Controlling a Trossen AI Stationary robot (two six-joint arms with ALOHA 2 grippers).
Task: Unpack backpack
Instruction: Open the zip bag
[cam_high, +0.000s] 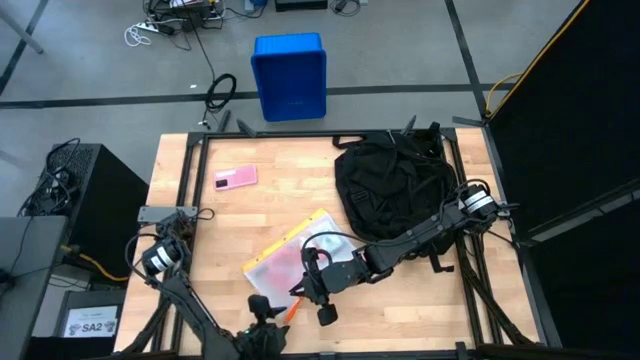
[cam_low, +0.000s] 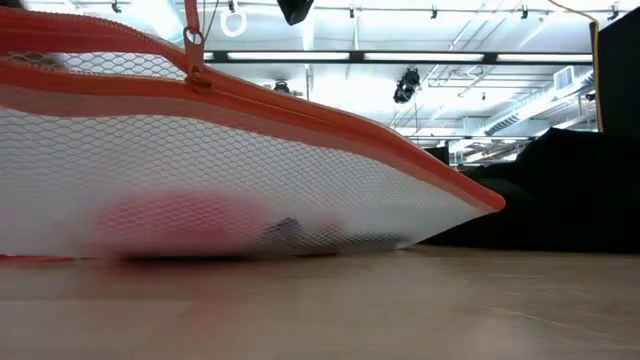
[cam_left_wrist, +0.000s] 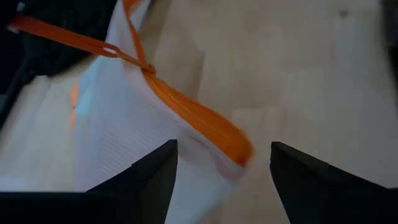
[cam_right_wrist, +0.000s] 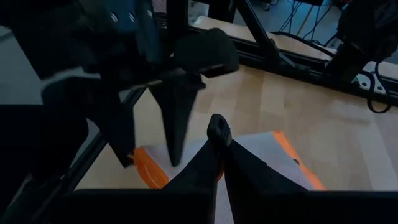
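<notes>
The black backpack (cam_high: 392, 190) lay on the table's (cam_high: 280, 210) far right. Well left and nearer, the left gripper (cam_left_wrist: 221, 171) hung with fingers spread over a mesh pouch's (cam_high: 290, 258) orange corner, gripping nothing. The right gripper (cam_high: 312, 282) hung clenched shut above that pouch.

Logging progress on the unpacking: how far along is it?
Done: a pink item and the mesh pouch lie on the table, outside the backpack. In hand: the left hand, open, is at the pouch's corner; the right hand is shut over it. Left: unclear; the backpack's inside is hidden.
</notes>
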